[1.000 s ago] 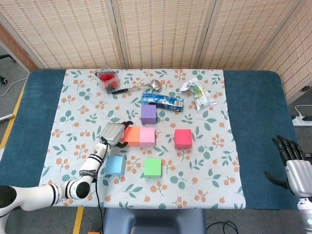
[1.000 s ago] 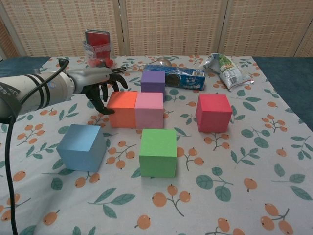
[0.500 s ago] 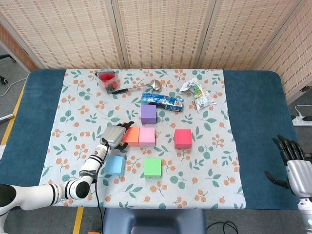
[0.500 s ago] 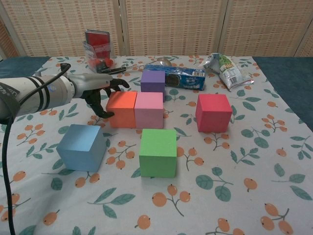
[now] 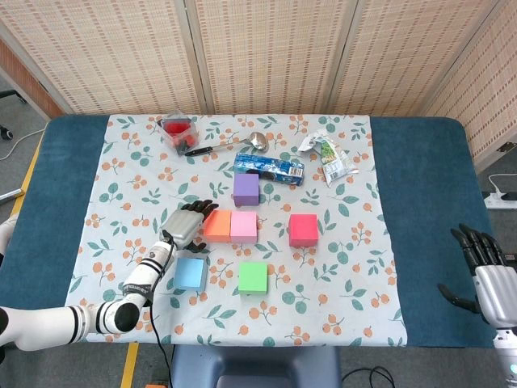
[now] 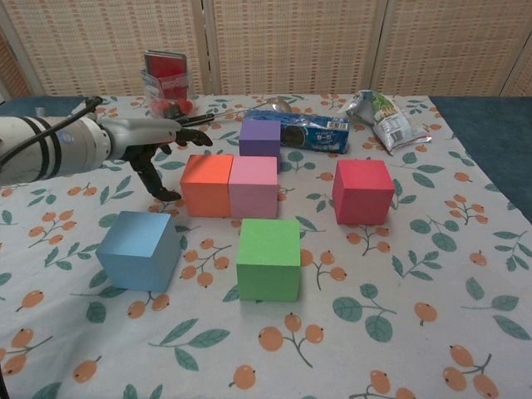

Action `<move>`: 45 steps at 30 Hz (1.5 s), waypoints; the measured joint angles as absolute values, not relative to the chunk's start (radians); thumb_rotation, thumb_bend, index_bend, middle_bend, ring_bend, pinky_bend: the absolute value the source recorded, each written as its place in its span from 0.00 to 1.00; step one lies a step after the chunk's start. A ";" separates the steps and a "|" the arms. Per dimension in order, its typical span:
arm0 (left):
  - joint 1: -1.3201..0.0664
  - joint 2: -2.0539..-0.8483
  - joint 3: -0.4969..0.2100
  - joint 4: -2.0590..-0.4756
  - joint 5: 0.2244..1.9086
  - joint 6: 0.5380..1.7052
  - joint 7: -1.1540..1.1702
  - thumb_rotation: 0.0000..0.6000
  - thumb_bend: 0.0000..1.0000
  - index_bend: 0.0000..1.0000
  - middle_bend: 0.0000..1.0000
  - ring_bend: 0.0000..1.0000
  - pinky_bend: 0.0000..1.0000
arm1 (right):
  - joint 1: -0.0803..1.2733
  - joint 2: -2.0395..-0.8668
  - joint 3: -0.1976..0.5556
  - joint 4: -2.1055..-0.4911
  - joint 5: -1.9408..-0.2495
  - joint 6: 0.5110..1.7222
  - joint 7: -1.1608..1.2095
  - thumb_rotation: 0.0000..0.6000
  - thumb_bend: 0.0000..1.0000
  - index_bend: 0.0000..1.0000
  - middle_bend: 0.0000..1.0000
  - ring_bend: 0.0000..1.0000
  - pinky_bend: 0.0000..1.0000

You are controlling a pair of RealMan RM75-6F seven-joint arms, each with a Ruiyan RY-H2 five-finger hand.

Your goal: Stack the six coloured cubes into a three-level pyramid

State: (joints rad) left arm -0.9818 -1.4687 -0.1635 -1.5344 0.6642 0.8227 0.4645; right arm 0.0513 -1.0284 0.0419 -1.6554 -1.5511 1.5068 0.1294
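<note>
An orange cube (image 5: pixel 216 225) and a pink cube (image 5: pixel 244 226) sit side by side, touching, mid-cloth. Behind them stands a purple cube (image 5: pixel 246 188). A red cube (image 5: pixel 303 229) lies to the right, a green cube (image 5: pixel 253 277) in front, a blue cube (image 5: pixel 190 273) front left. My left hand (image 5: pixel 184 224) hovers just left of the orange cube (image 6: pixel 207 184), fingers spread, holding nothing; in the chest view the left hand (image 6: pixel 154 141) stands clear of the cube's side. My right hand (image 5: pixel 482 271) hangs open off the table's right edge.
At the back of the floral cloth (image 5: pixel 355 299) lie a cookie pack (image 5: pixel 270 167), a ladle (image 5: pixel 234 144), a snack bag (image 5: pixel 327 153) and a clear box of red items (image 5: pixel 178 132). Blue table surface (image 5: pixel 420 202) flanks the cloth.
My left hand has drawn back to the left, away from the orange cube it was touching. The cubes and the right hand have not moved.
</note>
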 measured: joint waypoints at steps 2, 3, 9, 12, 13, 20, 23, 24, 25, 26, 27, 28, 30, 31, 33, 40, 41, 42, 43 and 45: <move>-0.971 -1.443 -0.170 -1.557 0.681 0.837 0.445 1.00 0.33 0.00 0.00 0.00 0.12 | 0.059 -1.024 0.043 -1.660 -1.557 1.498 0.135 1.00 0.10 0.00 0.00 0.00 0.00; -0.962 -1.426 -0.175 -1.571 0.698 0.850 0.429 1.00 0.32 0.00 0.00 0.00 0.12 | 0.067 -1.019 0.044 -1.664 -1.562 1.489 0.140 1.00 0.10 0.00 0.00 0.00 0.00; -0.893 -1.347 -0.199 -1.622 0.824 0.949 0.337 1.00 0.32 0.00 0.00 0.00 0.12 | 0.141 -0.989 0.055 -1.681 -1.590 1.400 0.179 1.00 0.10 0.00 0.00 0.00 0.00; -0.867 -1.324 -0.204 -1.632 0.864 0.983 0.308 1.00 0.32 0.01 0.00 0.00 0.12 | 0.162 -0.981 0.061 -1.684 -1.598 1.378 0.190 1.00 0.10 0.00 0.00 0.00 0.00; -0.860 -1.318 -0.203 -1.633 0.876 0.998 0.300 1.00 0.32 0.03 0.00 0.00 0.12 | 0.172 -0.981 0.064 -1.684 -1.601 1.368 0.193 1.00 0.10 0.00 0.00 0.00 0.00; -0.713 -1.228 -0.151 -1.639 1.051 1.108 0.175 1.00 0.32 0.07 0.03 0.00 0.12 | 0.355 -1.011 0.105 -1.655 -1.598 1.142 0.267 1.00 0.10 0.00 0.01 0.00 0.00; -0.653 -1.193 -0.118 -1.644 1.119 1.145 0.129 1.00 0.32 0.08 0.04 0.00 0.12 | 0.456 -1.036 0.132 -1.634 -1.586 1.033 0.307 1.00 0.10 0.00 0.01 0.00 0.00; -0.636 -1.182 -0.107 -1.648 1.140 1.157 0.117 1.00 0.32 0.09 0.04 0.00 0.13 | 0.494 -1.046 0.143 -1.624 -1.578 0.992 0.321 1.00 0.10 0.00 0.01 0.00 0.00; -0.624 -1.175 -0.099 -1.652 1.153 1.164 0.109 1.00 0.32 0.09 0.05 0.00 0.14 | 0.522 -1.053 0.152 -1.617 -1.572 0.961 0.331 1.00 0.10 0.00 0.01 0.00 0.00; -0.613 -1.169 -0.092 -1.656 1.165 1.172 0.102 1.00 0.32 0.10 0.06 0.00 0.15 | 0.551 -1.061 0.161 -1.608 -1.565 0.930 0.340 1.00 0.10 0.00 0.02 0.00 0.00; -0.599 -1.163 -0.085 -1.663 1.179 1.181 0.092 1.00 0.32 0.10 0.06 0.00 0.16 | 0.589 -1.072 0.173 -1.594 -1.554 0.888 0.351 1.00 0.10 0.00 0.02 0.00 0.00; -0.589 -1.160 -0.080 -1.667 1.190 1.187 0.085 1.00 0.32 0.10 0.06 0.00 0.17 | 0.618 -1.082 0.183 -1.582 -1.545 0.855 0.358 1.00 0.10 0.00 0.03 0.00 0.00; -0.567 -1.153 -0.070 -1.675 1.214 1.200 0.071 1.00 0.32 0.11 0.06 0.00 0.17 | 0.690 -1.109 0.206 -1.544 -1.520 0.776 0.373 1.00 0.10 0.00 0.03 0.00 0.00; -0.559 -1.150 -0.067 -1.677 1.223 1.206 0.065 1.00 0.32 0.11 0.06 0.00 0.18 | 0.721 -1.124 0.216 -1.524 -1.509 0.742 0.378 1.00 0.10 0.00 0.04 0.00 0.00; -0.540 -1.147 -0.061 -1.682 1.240 1.219 0.050 1.00 0.32 0.11 0.07 0.01 0.19 | 0.796 -1.165 0.239 -1.467 -1.482 0.664 0.389 1.00 0.10 0.00 0.05 0.00 0.00; -0.486 -1.140 -0.055 -1.690 1.265 1.255 0.018 1.00 0.31 0.12 0.07 0.02 0.20 | 1.020 -1.357 0.287 -1.211 -1.411 0.483 0.408 1.00 0.10 0.00 0.07 0.00 0.00; -0.480 -1.139 -0.055 -1.691 1.267 1.260 0.016 1.00 0.31 0.12 0.07 0.02 0.20 | 1.045 -1.384 0.291 -1.175 -1.404 0.463 0.410 1.00 0.10 0.00 0.07 0.00 0.00; -0.472 -1.138 -0.055 -1.692 1.269 1.266 0.014 1.00 0.31 0.12 0.07 0.02 0.20 | 1.076 -1.420 0.295 -1.126 -1.397 0.439 0.414 1.00 0.10 0.00 0.07 0.00 0.00; -0.466 -1.137 -0.056 -1.693 1.272 1.269 0.013 1.00 0.31 0.12 0.07 0.02 0.20 | 1.096 -1.446 0.297 -1.091 -1.392 0.424 0.417 1.00 0.10 0.00 0.07 0.00 0.00; -0.456 -1.136 -0.056 -1.692 1.277 1.271 0.010 1.00 0.31 0.12 0.07 0.02 0.20 | 1.130 -1.504 0.300 -1.012 -1.384 0.393 0.425 1.00 0.10 0.00 0.07 0.00 0.00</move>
